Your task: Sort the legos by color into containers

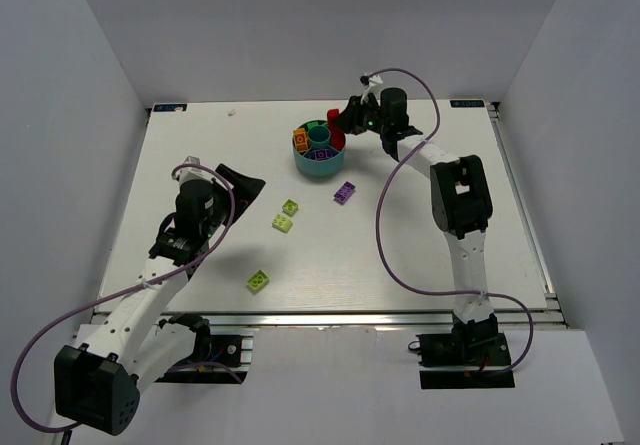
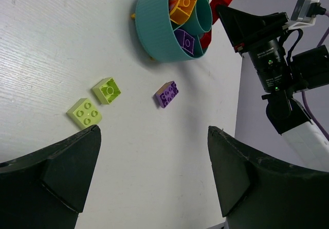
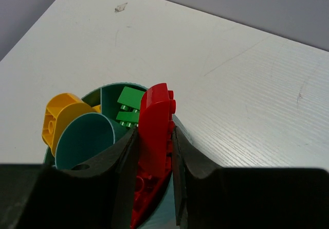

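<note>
The right claw (image 3: 153,131) is clamped on a red brick (image 3: 157,110) — one finger on each flat side. It holds the brick over the far right edge of the teal bowl (image 1: 318,169), and the brick's low end dips inside the rim. There is more red under it in that part of the bowl. It is hard to tell if the held brick touches it.

Inside the bowl, a green brick (image 3: 129,105) lies in the far part. A yellow-orange brick (image 3: 54,121) sits in the far left part. A purple brick (image 2: 185,41) lies in the near part. The little cup (image 3: 85,139) stands in the middle of the bowl.

The left claw (image 2: 153,136) has its fingers wide apart and holds nothing. It hangs over the table (image 1: 330,255), well off to the near left of the bowl.

Four bricks lie loose on the table. A loose purple brick (image 1: 345,192) is just to the near right of the bowl. Two lime bricks — the first lime brick (image 1: 290,207) and the second lime brick (image 1: 283,222) — sit close together on the bowl's near left side. A third lime brick (image 1: 259,281) lies much farther from the bowl, toward the near edge.
</note>
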